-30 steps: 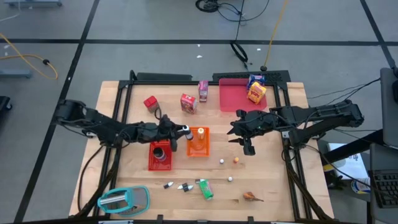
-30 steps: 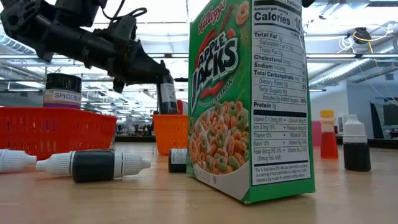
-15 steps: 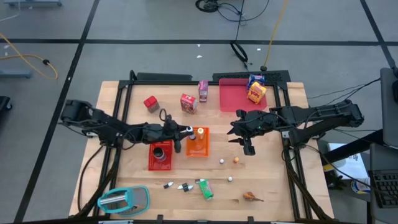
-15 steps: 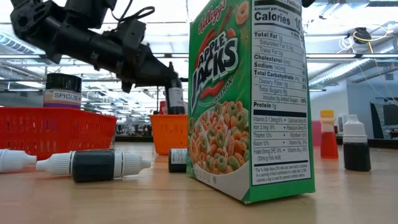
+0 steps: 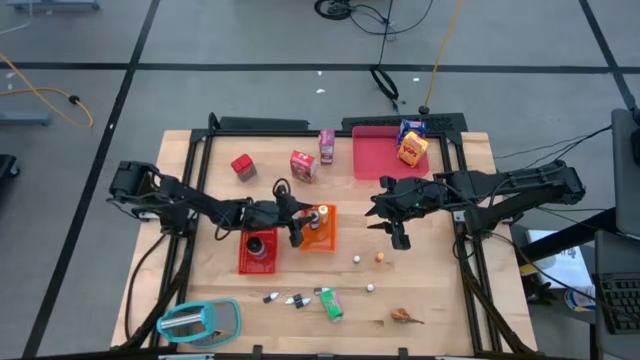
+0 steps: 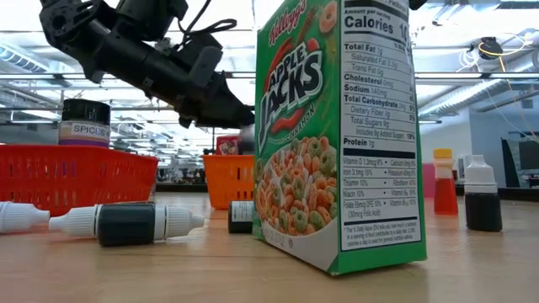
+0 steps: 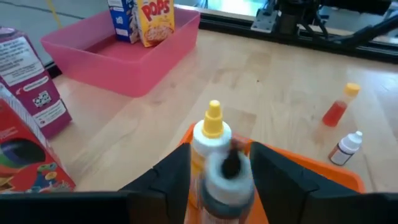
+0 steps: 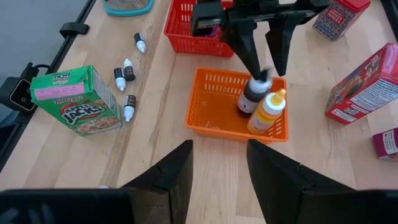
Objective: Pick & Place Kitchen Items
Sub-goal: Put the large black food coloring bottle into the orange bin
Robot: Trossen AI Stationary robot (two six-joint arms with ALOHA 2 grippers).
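Right now the left claw (image 8: 261, 43) hangs directly over the orange bin (image 8: 205, 115), its two fingers spread to either side of a small dark bottle (image 8: 252, 96) that stands upright just below their tips, white cap pointing up into the gap. From the right wrist view the fingers appear parted and clear of the bottle's sides, so the claw looks released, not gripping, though the bottle is blurred and a light touch cannot be ruled out. The bottle stands inside the bin, touching or just beside a yellow-capped bottle (image 8: 268, 113), which is also upright. The relation that matters is vertical: the bottle's long axis runs straight up toward the claw, so a withdrawal probably needs to go straight up to avoid knocking either bottle over. The right claw (image 5: 398, 237) waits well apart over bare tabletop (image 5: 440, 270), fingers partly spread with nothing between them. Of the loose items, the small upright bottles lie nearer that right claw, while the green cereal box (image 5: 329, 303) and tiny dropper bottles (image 5: 285, 298) lie closer to the left one.
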